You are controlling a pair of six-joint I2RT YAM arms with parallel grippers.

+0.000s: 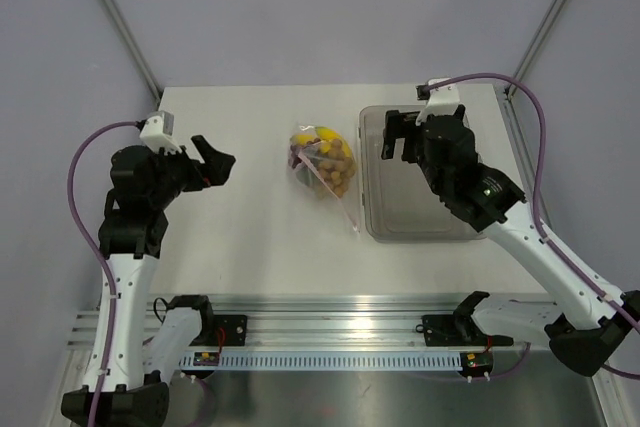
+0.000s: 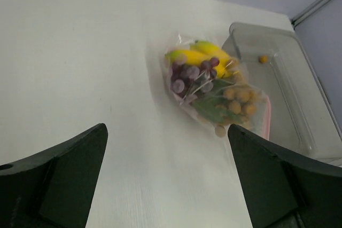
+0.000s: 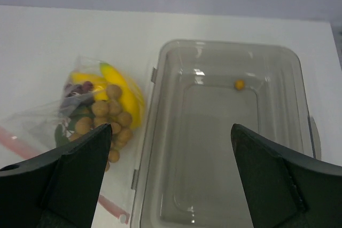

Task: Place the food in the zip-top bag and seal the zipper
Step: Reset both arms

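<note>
White table (image 1: 240, 237), food (image 3: 107, 108) blurry in zip-top bag (image 3: 37, 121), zipper (image 3: 16, 138) cut off, left fingers (image 2: 59, 180), right fingers (image 3: 64, 180) spread empty

Plain white surface (image 1: 250, 247), matte and evenly lit, just soft shadows. Pale lavender-grey walls (image 1: 330, 7) on three sides, with thin metal struts (image 1: 118, 19) running diagonally at the back corners. A slotted aluminium rail (image 1: 340, 332) runs along the near edge, and there's a brushed steel plate (image 1: 340, 397) below it.

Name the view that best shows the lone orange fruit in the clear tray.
Right wrist: the orange fruit lies unobstructed on the floor of the tray. The left wrist shows it smaller and farther off. The top view does not show it; the right gripper overhangs that end.
</note>
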